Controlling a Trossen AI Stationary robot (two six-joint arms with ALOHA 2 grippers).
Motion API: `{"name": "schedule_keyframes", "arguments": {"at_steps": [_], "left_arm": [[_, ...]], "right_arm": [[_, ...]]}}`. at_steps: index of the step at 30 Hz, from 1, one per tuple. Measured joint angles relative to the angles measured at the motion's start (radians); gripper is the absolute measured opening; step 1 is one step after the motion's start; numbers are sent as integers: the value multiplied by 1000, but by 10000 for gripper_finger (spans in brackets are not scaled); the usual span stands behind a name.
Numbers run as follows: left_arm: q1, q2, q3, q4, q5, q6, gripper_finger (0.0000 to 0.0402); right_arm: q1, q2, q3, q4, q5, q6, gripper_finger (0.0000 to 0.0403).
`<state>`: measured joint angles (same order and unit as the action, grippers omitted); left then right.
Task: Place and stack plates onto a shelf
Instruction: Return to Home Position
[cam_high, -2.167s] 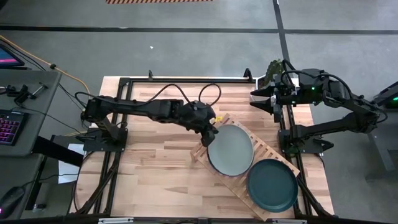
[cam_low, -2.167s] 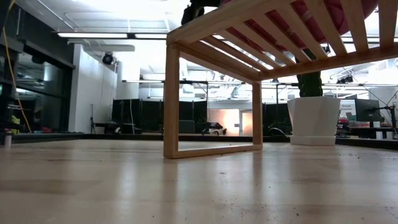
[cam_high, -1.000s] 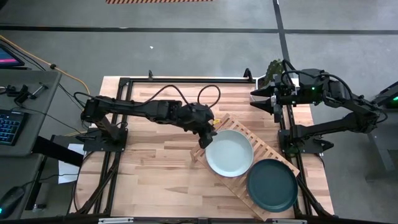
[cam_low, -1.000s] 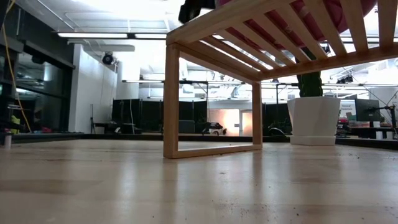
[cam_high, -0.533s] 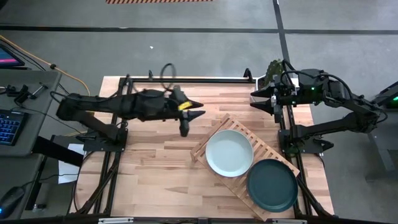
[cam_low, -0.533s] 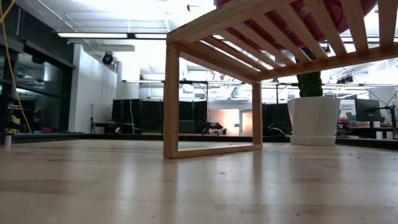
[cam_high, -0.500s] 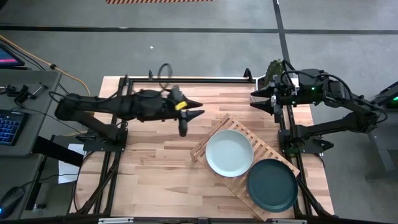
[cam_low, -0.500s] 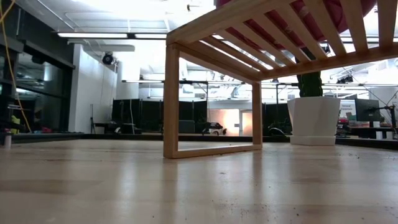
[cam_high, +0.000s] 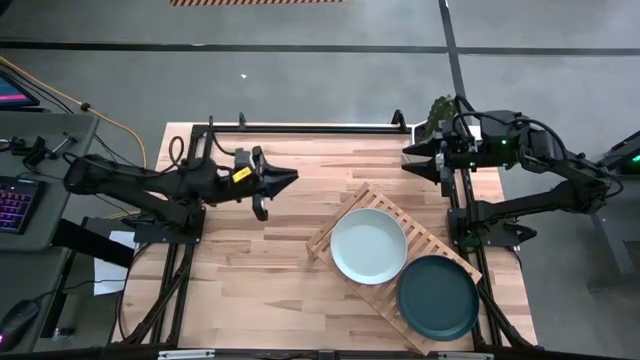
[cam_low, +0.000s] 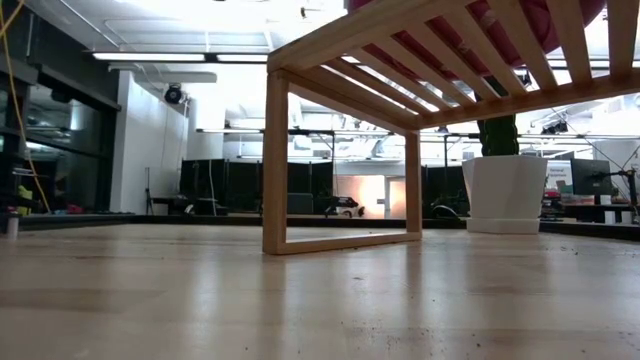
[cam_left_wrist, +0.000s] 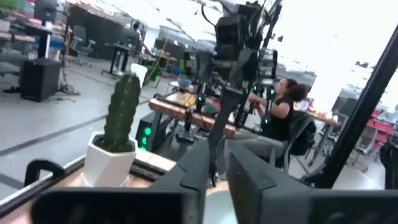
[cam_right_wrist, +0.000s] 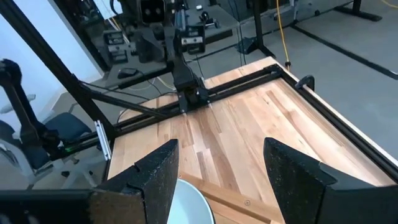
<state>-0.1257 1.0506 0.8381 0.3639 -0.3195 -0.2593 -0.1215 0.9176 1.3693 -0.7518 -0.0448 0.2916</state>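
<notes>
The round, shallow, matte pale mint plate (cam_high: 369, 245) lies flat as the top of a stack on the upper half of the shelf (cam_high: 432, 243), a flat rack of parallel light wooden slats set diagonally on the table. The matching matte dark teal plate (cam_high: 438, 298) tops a second stack on the lower half, just beside the first. From table height, a magenta plate (cam_low: 500, 22) shows through the slats at the bottom of a stack.

These plates look rigid, fairly light for their width and probably breakable. The matte surface should give the fingers fair grip. The only practical hold is at the rim, one finger over the lip and one under it. That is awkward on a stacked plate, since only a thin gap is open beneath the edge. A plate held at one side would sag toward the far side, so it needs a firm pinch. Nothing appears left to move.

The left gripper (cam_high: 288, 178) hangs over the left part of the butcher-block wooden table (cam_high: 250, 270), well apart from the shelf. Its fingers are drawn nearly together on nothing. The right gripper (cam_high: 412, 158) sits folded at the table's far right edge, fingers about half open and empty.
</notes>
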Motion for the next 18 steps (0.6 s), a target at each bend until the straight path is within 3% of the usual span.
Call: {"name": "schedule_keyframes", "arguments": {"at_steps": [4, 18], "left_arm": [[8, -33, 0, -25, 28, 8, 5], [15, -63, 0, -53, 48, 26, 1]], "right_arm": [[0, 0, 0, 18, 0, 16, 218], [0, 0, 0, 23, 8, 23, 218]]}}
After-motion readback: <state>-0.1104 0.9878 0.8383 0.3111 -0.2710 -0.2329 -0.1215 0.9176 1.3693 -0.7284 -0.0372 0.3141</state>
